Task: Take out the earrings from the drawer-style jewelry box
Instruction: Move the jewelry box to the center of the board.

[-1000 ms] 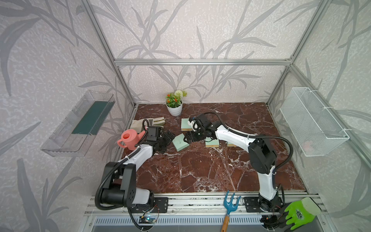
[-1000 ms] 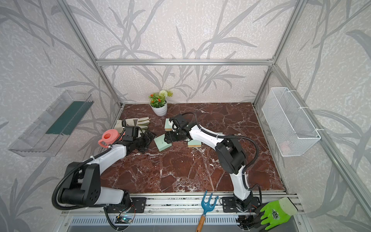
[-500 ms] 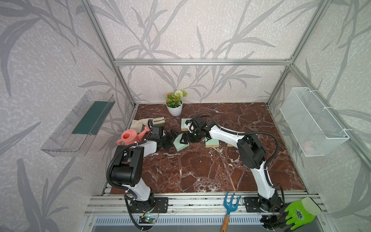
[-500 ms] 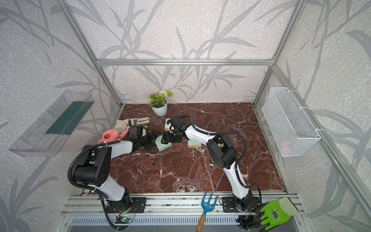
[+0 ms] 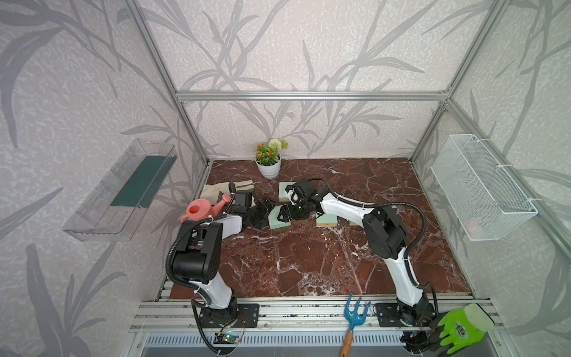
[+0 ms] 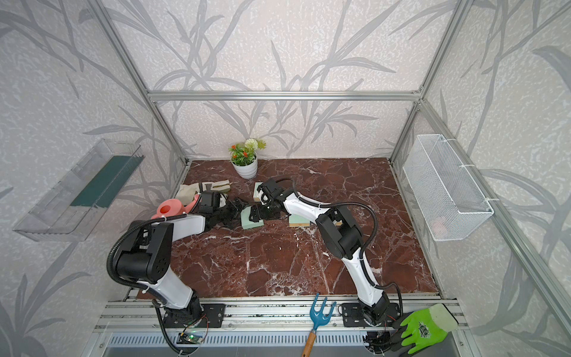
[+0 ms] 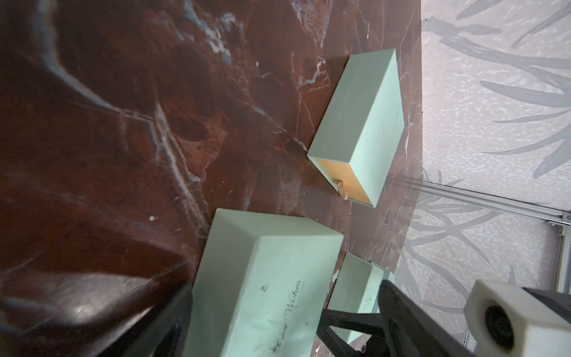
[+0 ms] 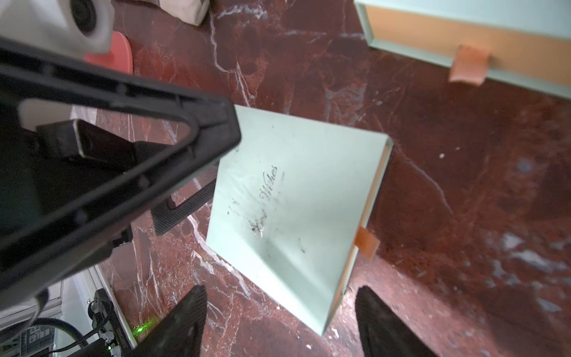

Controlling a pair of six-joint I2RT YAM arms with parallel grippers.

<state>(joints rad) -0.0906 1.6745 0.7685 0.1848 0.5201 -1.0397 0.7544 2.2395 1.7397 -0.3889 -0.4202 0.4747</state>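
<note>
A mint-green drawer-style jewelry box (image 5: 277, 218) (image 6: 251, 221) lies on the marble floor between both grippers. Its drawer looks pushed in, with an orange pull tab (image 8: 366, 244) at one end. The earrings are hidden inside. My left gripper (image 5: 265, 210) (image 7: 278, 312) is open, and its fingers stand close along both long sides of the box (image 7: 262, 293). My right gripper (image 5: 285, 213) (image 8: 278, 321) is open too. Its fingertips straddle the corner of the box (image 8: 290, 201) near the pull tab, with floor showing on either side.
Two more mint boxes lie nearby, one (image 5: 326, 220) to the right and one (image 5: 283, 188) behind. A pink watering can (image 5: 200, 210) and a beige glove (image 5: 222, 187) sit beside the left arm. A flower pot (image 5: 268, 160) stands at the back wall.
The left arm's elbow has moved forward and down while its gripper stayed at the box. The right gripper slid left onto the box's end. Both pairs of jaws narrowed slightly.
</note>
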